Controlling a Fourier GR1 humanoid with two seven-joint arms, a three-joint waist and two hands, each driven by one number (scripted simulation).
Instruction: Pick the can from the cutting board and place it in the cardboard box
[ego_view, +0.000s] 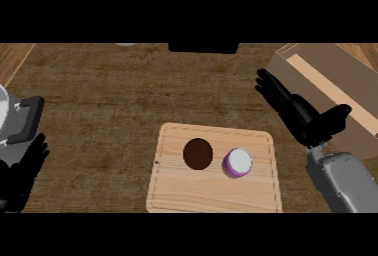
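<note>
A pale wooden cutting board (214, 192) lies at the lower middle of the counter. On it stands a purple can (238, 163) with a white top, right of centre. A dark brown oval thing (198, 153) sits just left of the can. The cardboard box (334, 90) stands at the upper right, with a pale strip along its top. My right hand (304, 117) hangs open between the board and the box, fingers straight and pointing up-left, above and right of the can and apart from it. My left hand (23, 170) rests open at the left edge.
A dark grey and white appliance (16, 117) sits at the left edge, above my left hand. A black object (203, 47) shows at the top middle. The brown counter (111, 90) spreads wide around the board.
</note>
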